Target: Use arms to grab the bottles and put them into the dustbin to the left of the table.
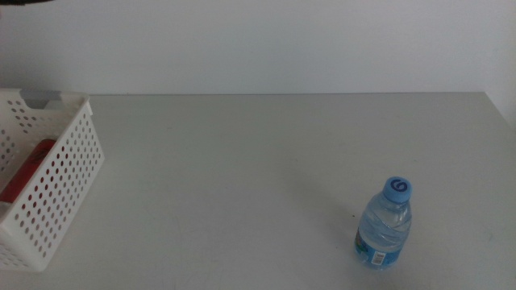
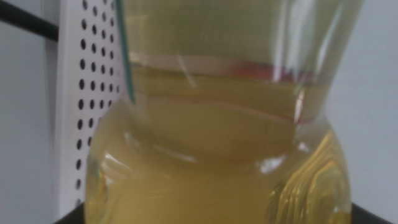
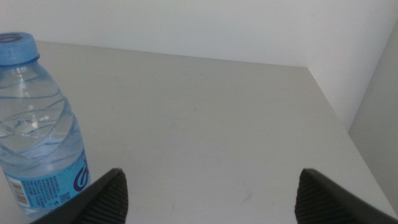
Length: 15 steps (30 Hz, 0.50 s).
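A yellow-liquid bottle [image 2: 211,143] fills the left wrist view, with my left gripper [image 2: 211,219] shut on it; only the jaws' dark tips show at the bottom corners. Behind it is the dustbin's perforated white wall [image 2: 81,112]. In the middle view the dustbin [image 1: 74,161] stands at the table's left edge with a red can [image 1: 29,167] lying inside. The clear water bottle with a blue cap [image 1: 385,227] stands upright at the front right. My right gripper [image 3: 211,199] is open, low over the table, and the water bottle [image 3: 37,137] stands just outside one jaw.
The light-grey table [image 1: 258,177] ends at a white wall behind and at an edge on the right [image 3: 348,124]. Neither arm shows in the middle view apart from a dark sliver [image 1: 24,2] at the top left corner.
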{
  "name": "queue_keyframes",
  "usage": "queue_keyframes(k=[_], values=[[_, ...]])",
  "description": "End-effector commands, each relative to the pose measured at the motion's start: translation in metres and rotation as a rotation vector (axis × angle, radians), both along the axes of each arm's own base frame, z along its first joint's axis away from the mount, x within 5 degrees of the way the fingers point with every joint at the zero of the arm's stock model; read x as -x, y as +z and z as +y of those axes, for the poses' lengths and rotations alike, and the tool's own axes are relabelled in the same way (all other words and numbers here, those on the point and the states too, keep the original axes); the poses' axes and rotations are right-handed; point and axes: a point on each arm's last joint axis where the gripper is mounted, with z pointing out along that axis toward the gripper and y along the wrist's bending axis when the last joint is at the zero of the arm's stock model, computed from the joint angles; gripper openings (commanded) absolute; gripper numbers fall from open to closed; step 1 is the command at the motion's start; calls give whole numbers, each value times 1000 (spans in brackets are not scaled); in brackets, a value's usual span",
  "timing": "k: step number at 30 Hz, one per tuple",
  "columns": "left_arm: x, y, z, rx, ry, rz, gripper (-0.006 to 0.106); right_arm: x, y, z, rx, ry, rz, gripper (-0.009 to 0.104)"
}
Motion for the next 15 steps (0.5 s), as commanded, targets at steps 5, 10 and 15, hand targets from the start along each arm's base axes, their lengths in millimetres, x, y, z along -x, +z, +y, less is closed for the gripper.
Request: queue_keyframes(k=[5, 10, 15], values=[[-25, -13, 16, -85, 12, -23, 0, 1, 11, 0, 7, -6, -103, 84], [-40, -38, 21, -66, 10, 34, 14, 1, 11, 0, 7, -6, -103, 84], [-48, -55, 21, -46, 0, 81, 43, 1, 11, 0, 7, -6, -103, 84]])
